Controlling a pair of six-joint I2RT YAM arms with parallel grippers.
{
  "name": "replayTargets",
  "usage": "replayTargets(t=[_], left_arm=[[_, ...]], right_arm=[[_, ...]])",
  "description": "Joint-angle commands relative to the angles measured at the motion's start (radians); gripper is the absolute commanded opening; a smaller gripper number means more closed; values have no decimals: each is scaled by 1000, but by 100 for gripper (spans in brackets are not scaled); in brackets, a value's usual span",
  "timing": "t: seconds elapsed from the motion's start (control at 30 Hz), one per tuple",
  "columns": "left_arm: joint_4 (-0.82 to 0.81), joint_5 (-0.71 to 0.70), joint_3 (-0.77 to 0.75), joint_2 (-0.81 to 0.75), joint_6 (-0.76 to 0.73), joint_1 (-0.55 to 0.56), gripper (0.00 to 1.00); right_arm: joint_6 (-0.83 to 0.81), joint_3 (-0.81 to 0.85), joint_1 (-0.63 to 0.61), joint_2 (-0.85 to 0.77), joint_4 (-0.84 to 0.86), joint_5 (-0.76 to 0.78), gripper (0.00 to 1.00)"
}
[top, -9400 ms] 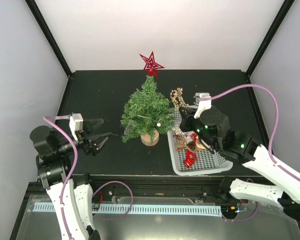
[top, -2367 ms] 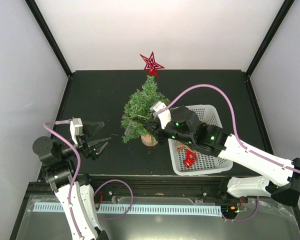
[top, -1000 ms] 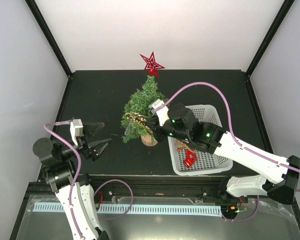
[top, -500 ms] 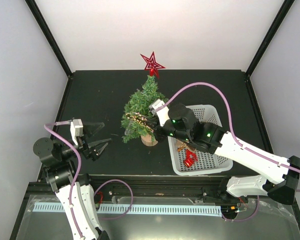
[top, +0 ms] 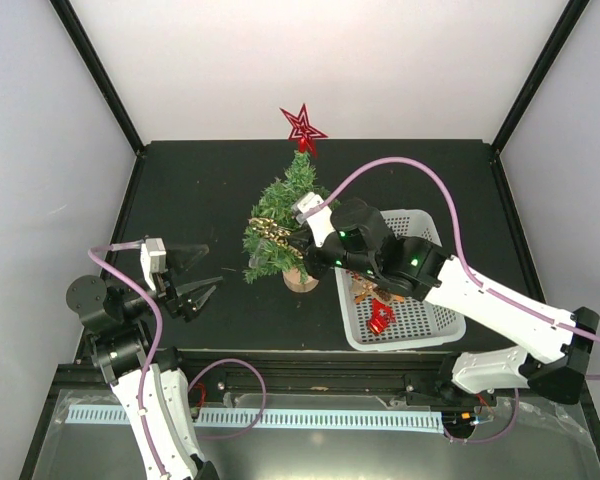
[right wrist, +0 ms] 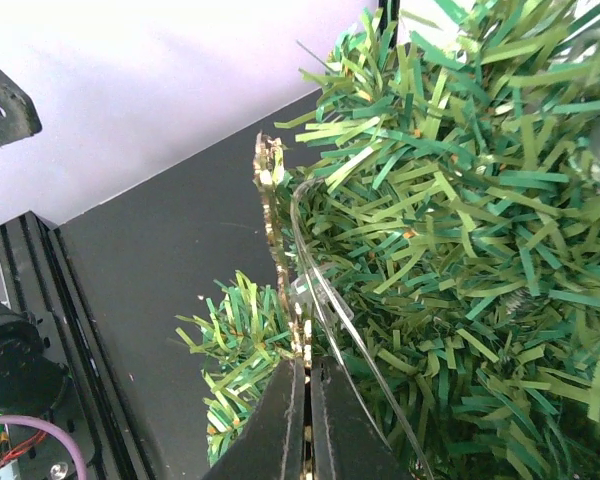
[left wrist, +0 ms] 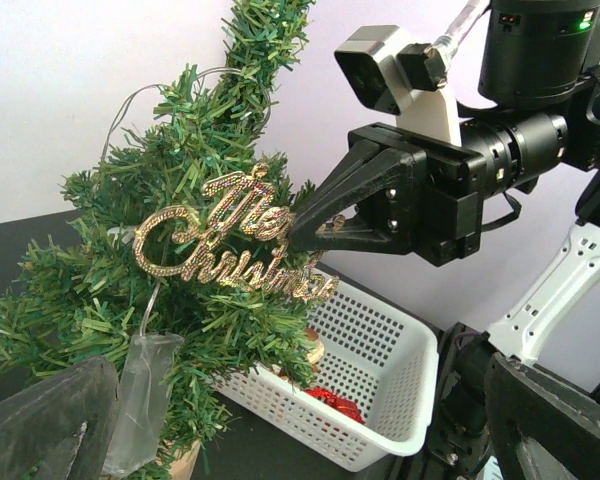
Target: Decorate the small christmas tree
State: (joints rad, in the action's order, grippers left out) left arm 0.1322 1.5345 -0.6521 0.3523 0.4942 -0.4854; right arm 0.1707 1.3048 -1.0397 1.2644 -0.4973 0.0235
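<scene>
My R arm (top: 480, 295) stretches from lower right to frame centre, R gripper (top: 292, 240) clamped on gold Merry Christmas sign (left wrist: 230, 245), pressed into small christmas tree (top: 298, 190) mid-frame. L gripper (top: 202, 270) wide open, lower left. Tree base partly hidden behind wrist.

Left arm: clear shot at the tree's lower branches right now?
Probably yes. Bare table lies between the open left fingers and the small christmas tree. Only the tree's near side around the middle is taken: the right fingers pinch the gold Merry Christmas sign there.
</scene>
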Motion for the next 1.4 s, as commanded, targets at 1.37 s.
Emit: replayTargets(t=[1.37], left_arm=[[-51,22,17,-26,33,-13,99]], right_arm=[[20,-22,4,-59,17,60,37]])
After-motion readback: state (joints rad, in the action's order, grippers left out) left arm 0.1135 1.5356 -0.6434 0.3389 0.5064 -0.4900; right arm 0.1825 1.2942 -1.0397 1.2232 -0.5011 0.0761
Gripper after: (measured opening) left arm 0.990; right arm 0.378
